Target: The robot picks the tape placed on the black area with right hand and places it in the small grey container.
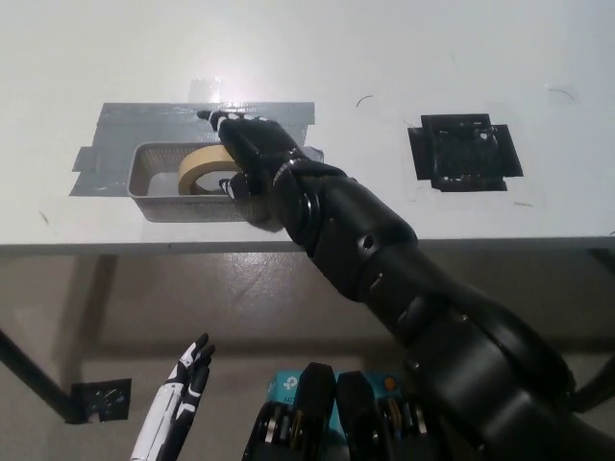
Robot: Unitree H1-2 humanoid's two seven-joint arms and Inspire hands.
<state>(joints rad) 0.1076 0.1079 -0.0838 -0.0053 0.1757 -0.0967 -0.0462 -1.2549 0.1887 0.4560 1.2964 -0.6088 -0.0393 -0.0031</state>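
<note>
The black right hand [252,152] reaches over the near right end of the small grey container [144,182], its fingers open beside a roll of tan tape [204,167]. The roll sits tilted inside the container, against the hand. The container stands on a grey patch [120,125] on the white table [384,48]. Well to the right lies the black area [466,152]. The white left hand [183,389] hangs low below the table edge, fingers spread, holding nothing.

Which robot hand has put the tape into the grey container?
Right. The black right robot hand has already released the tape inside the small grey container. The white left robot hand hangs below the table edge, far away.
</note>
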